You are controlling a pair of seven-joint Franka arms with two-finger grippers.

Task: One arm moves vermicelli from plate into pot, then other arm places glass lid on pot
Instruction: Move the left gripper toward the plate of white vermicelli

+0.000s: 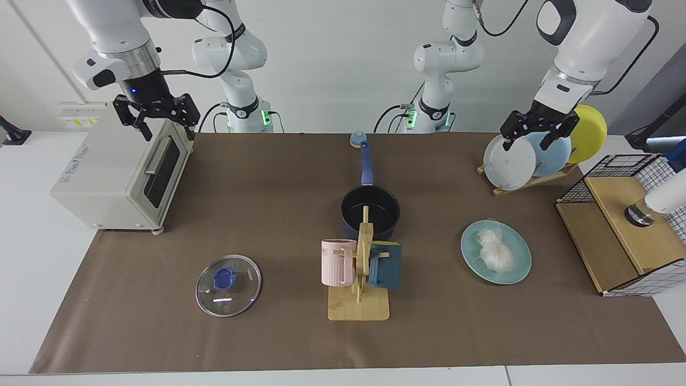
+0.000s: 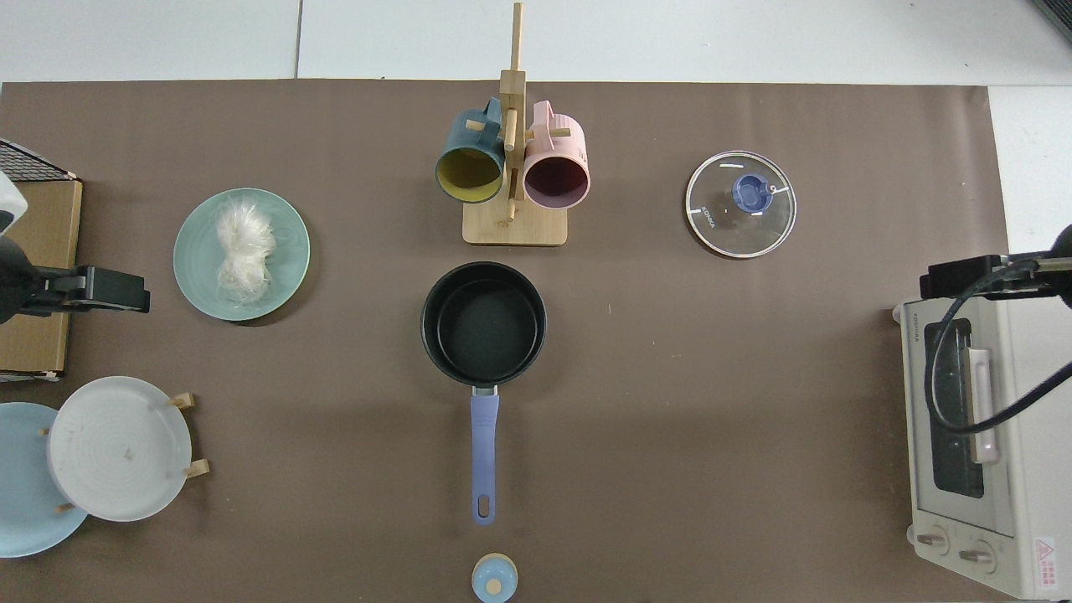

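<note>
The vermicelli (image 1: 496, 251) (image 2: 243, 251) lies as a white bundle on the teal plate (image 1: 519, 268) (image 2: 289, 243), right of centre in the facing view. The dark blue pot (image 1: 370, 206) (image 2: 483, 322) stands empty mid-table, its handle pointing toward the arm bases. Flat on the mat at the facing view's front left rests the glass lid (image 1: 228, 277) (image 2: 740, 203), blue knob up. My left gripper (image 1: 528, 140) (image 2: 105, 295) hangs open high in front of the dish rack. My right gripper (image 1: 163, 120) is open above the toaster oven. Neither holds anything.
A wooden mug tree (image 1: 362, 268) with a pink mug (image 1: 337, 262) and a dark blue mug (image 1: 385, 264) stands just in front of the pot. A toaster oven (image 1: 115, 177), a dish rack with plates (image 1: 522, 161), a wire-sided wooden box (image 1: 624, 236) and a small blue knob (image 1: 358, 139) border the mat.
</note>
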